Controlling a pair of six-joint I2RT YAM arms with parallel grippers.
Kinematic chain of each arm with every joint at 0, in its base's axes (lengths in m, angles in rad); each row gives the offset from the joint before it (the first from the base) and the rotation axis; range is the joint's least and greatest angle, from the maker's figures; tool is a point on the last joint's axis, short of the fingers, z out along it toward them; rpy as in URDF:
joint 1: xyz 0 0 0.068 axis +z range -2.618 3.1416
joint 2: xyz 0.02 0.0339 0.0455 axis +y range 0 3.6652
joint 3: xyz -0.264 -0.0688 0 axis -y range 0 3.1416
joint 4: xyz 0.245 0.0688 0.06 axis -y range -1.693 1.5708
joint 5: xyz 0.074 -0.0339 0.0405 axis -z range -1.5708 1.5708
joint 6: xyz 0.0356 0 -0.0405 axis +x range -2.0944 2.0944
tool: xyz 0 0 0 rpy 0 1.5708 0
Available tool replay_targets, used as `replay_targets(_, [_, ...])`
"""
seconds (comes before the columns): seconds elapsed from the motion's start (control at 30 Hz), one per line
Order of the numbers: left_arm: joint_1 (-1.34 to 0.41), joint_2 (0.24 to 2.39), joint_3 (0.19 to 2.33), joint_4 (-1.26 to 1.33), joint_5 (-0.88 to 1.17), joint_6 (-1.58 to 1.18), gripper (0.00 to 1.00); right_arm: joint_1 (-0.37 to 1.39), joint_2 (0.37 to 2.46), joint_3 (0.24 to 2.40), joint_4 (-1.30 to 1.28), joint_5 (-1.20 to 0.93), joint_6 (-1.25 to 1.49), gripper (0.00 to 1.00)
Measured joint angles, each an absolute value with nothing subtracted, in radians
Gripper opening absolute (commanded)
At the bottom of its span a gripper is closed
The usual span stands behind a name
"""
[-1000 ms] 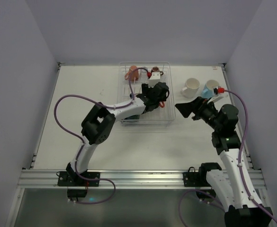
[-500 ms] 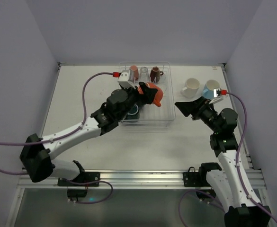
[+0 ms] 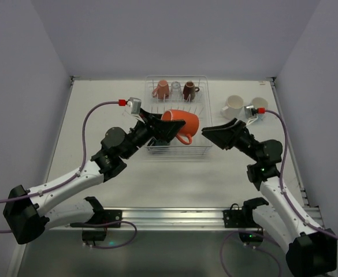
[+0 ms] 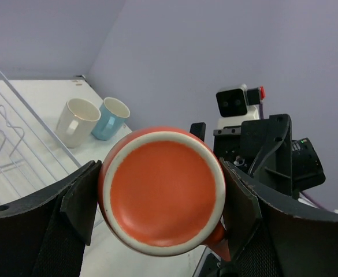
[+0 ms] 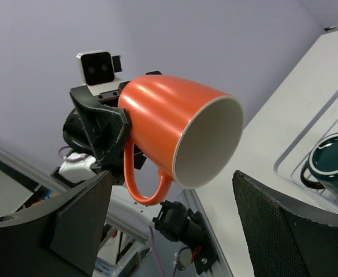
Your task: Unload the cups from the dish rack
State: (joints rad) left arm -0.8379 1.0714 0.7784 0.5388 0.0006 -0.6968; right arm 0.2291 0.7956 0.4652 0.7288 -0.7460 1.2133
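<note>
My left gripper point(image 3: 166, 128) is shut on the base of an orange cup point(image 3: 182, 123) and holds it on its side above the front of the white dish rack point(image 3: 177, 152), mouth pointing right. In the left wrist view the cup's bottom point(image 4: 163, 190) fills the space between the fingers point(image 4: 79, 202). My right gripper point(image 3: 210, 136) is open, facing the cup's mouth point(image 5: 206, 141) from close by without touching it. Salmon pink point(image 3: 162, 89), clear glass point(image 3: 175, 89) and dark brown point(image 3: 189, 90) cups stand at the rack's back. A dark green cup point(image 5: 330, 164) lies in the rack.
A cream-white cup point(image 3: 233, 105) and a light blue cup point(image 3: 260, 103), partly hidden by the right wrist camera, stand on the table right of the rack; both show in the left wrist view point(image 4: 76, 118). Walls enclose the table on three sides.
My left gripper has lifted the orange cup out of the rack and turned it sideways toward the right. My right gripper has moved left, up to the cup's mouth.
</note>
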Motion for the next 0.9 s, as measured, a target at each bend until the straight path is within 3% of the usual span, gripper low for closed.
replay_targets(0.23, [-0.838,1.111,0.772,0.624,0.089,-0.745,0.15,0.278,0.958,0.466,0.97,-0.793,1.349,0.79])
replay_targets(0.33, [-0.838,1.136,0.77,0.675,0.128,-0.774,0.15,0.305,1.028,0.466,1.084,-0.81,1.415,0.65])
replay_targets(0.5, [-0.833,1.16,0.748,0.725,0.155,-0.819,0.16,0.331,1.106,0.481,1.224,-0.822,1.535,0.5])
replay_targets(0.53, [-0.831,1.163,0.741,0.735,0.157,-0.828,0.18,0.334,1.111,0.485,1.235,-0.822,1.55,0.41])
replay_targets(0.6, [-0.831,1.169,0.732,0.748,0.158,-0.841,0.23,0.339,1.116,0.492,1.252,-0.822,1.568,0.36])
replay_targets(0.7, [-0.831,1.177,0.726,0.765,0.165,-0.858,0.34,0.346,1.116,0.502,1.266,-0.819,1.584,0.24])
replay_targets(0.73, [-0.831,1.178,0.726,0.772,0.166,-0.859,0.48,0.347,1.116,0.504,1.269,-0.816,1.591,0.09])
replay_targets(0.77, [-0.83,1.178,0.726,0.773,0.169,-0.864,0.55,0.348,1.114,0.507,1.273,-0.808,1.592,0.02])
replay_targets(0.83, [-0.831,1.18,0.726,0.785,0.187,-0.914,0.75,0.353,1.108,0.513,1.306,-0.805,1.603,0.0])
replay_targets(0.9, [-0.833,1.174,0.727,0.792,0.196,-0.916,0.84,0.355,1.079,0.515,1.297,-0.804,1.588,0.0])
